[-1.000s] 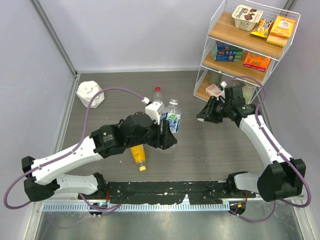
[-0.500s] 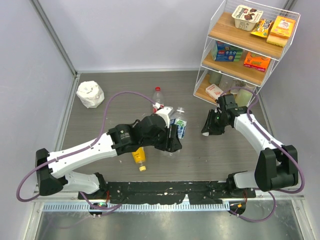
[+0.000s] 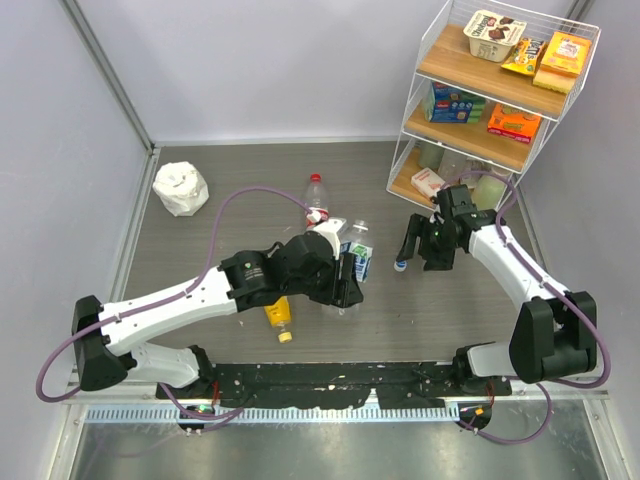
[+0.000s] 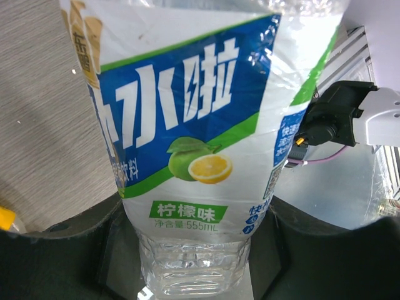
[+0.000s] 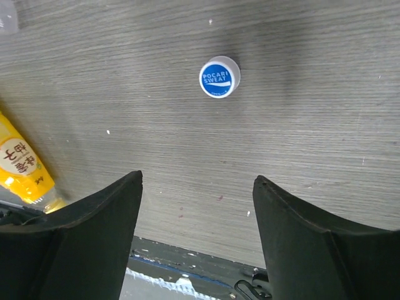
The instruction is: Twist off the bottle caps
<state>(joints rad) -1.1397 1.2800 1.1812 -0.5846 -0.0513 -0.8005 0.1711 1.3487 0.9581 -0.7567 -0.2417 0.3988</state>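
Observation:
My left gripper (image 3: 348, 277) is shut on the small clear bottle (image 3: 358, 250) with the blue-white label and holds it upright near the table's middle. The left wrist view is filled by that bottle (image 4: 194, 125), its base squeezed between the black fingers (image 4: 75, 250). Its blue-topped cap (image 3: 399, 266) lies loose on the table. My right gripper (image 3: 420, 245) hovers just right of it, open and empty. In the right wrist view the cap (image 5: 219, 77) lies ahead of the spread right gripper (image 5: 197, 178). The red-capped tall bottle (image 3: 316, 195) stands behind. The yellow bottle (image 3: 278, 312) lies on its side, cap (image 3: 285, 337) on.
A wire shelf (image 3: 405, 150) with snack boxes stands at the back right, close behind the right arm. A white crumpled wad (image 3: 181, 188) sits at the back left. The yellow bottle (image 5: 22, 164) shows at the left edge of the right wrist view. A black rail (image 3: 330, 378) runs along the near edge.
The right gripper came down toward the table, opened and let go of the blue cap, which now lies on the table. The left arm carried the bottle slightly right and still grips it.

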